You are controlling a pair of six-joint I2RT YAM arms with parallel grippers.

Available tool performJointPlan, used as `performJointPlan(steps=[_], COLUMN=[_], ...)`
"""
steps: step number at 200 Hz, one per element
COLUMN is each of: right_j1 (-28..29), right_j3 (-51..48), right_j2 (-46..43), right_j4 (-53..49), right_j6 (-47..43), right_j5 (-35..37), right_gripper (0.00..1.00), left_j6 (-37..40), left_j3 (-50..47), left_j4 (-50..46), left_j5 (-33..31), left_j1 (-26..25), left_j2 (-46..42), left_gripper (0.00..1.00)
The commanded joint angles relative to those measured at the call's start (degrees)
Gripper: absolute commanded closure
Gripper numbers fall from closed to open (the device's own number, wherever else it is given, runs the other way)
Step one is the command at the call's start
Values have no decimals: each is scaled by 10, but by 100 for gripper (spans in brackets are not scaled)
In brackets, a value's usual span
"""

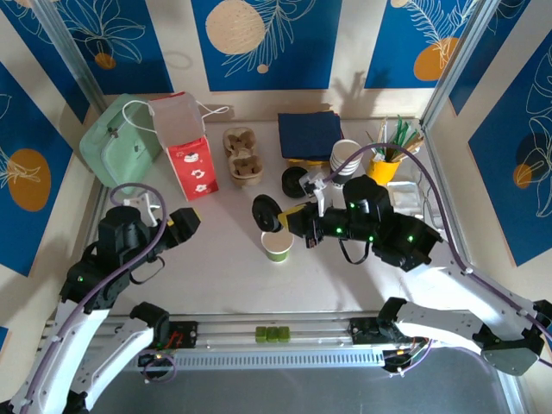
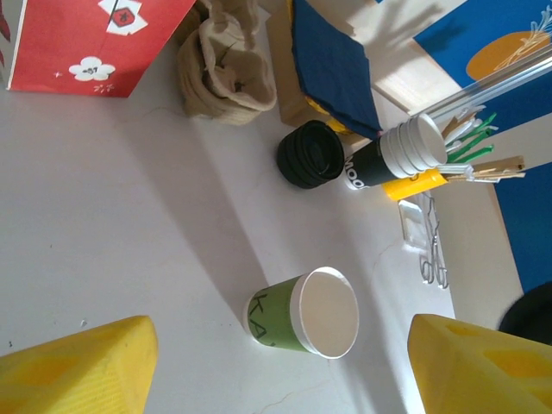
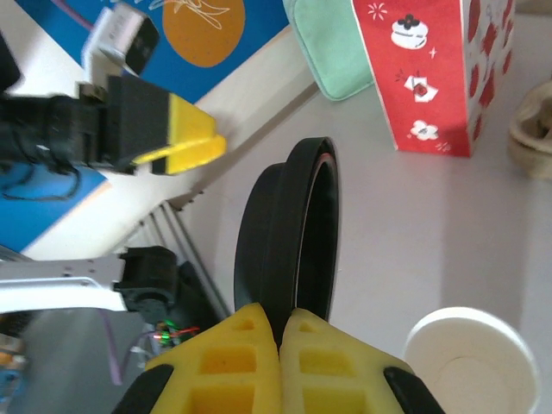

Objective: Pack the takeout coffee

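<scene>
Starting nearest the arms' bases: keeping the left end effector (image 1: 184, 222) spread wide, nothing between its yellow fingers (image 2: 86, 366), hanging over the left part of the white tabletop (image 1: 216, 276) and pointing toward the middle.

Leaving the green paper cup (image 1: 277, 247) standing upright near the centre of the tabletop, well apart from that end effector, with its mouth uncovered, its white inside showing and dark lettering running down its side.

Pinching a round black lid (image 1: 266, 212) in the right end effector (image 1: 286, 220), yellow fingers (image 3: 250, 362) pressed together on the rim. Holding the lid on edge just beside the cup and slightly behind it, not seated on it.

Moving farther back: showing a short stack of loose black lids (image 1: 294, 180) lying beside a stack of white cups (image 1: 345, 157) standing upright, with a yellow holder (image 1: 385, 169) full of green and wooden sticks just to their right.

Standing behind those, a folded pile of navy napkins (image 1: 309, 134) toward the back wall.

Sitting to the left of the napkins, a brown pulp cup carrier (image 1: 243, 155), then a red paper bag (image 1: 190, 159) printed with white flowers, upright and open at the top.

Ending at the far left corner with a mint-green case (image 1: 116, 142) — standing upright, a white cord looping across it.
</scene>
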Motion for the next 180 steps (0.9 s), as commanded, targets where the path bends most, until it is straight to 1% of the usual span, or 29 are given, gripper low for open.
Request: performJointPlan(steps=[1,42,99,143,180], right_j1=[-17,-76,-150,-191,-208], right_j3=[-3,-31,-93,-151,-188], right_j2=[-16,-36,-53,-52,-48], right_j4=[-18,-35,-48,-1,24], right_j6=[101,179,236,263,277], right_j5=[-57,-113,-173,-230,-250], right_gripper=[100,100,100,100,100], left_j6=[-5,-14,-31,-39,-45], left_j3=[-17,-41,-69,-81,-91], left_j4=[21,32,44,47,47], left_j5=[-5,-2,5,8,8], left_j1=[1,1,1,1,2], left_j2=[-6,-5,0,3,2], left_gripper=[24,24,24,25,25])
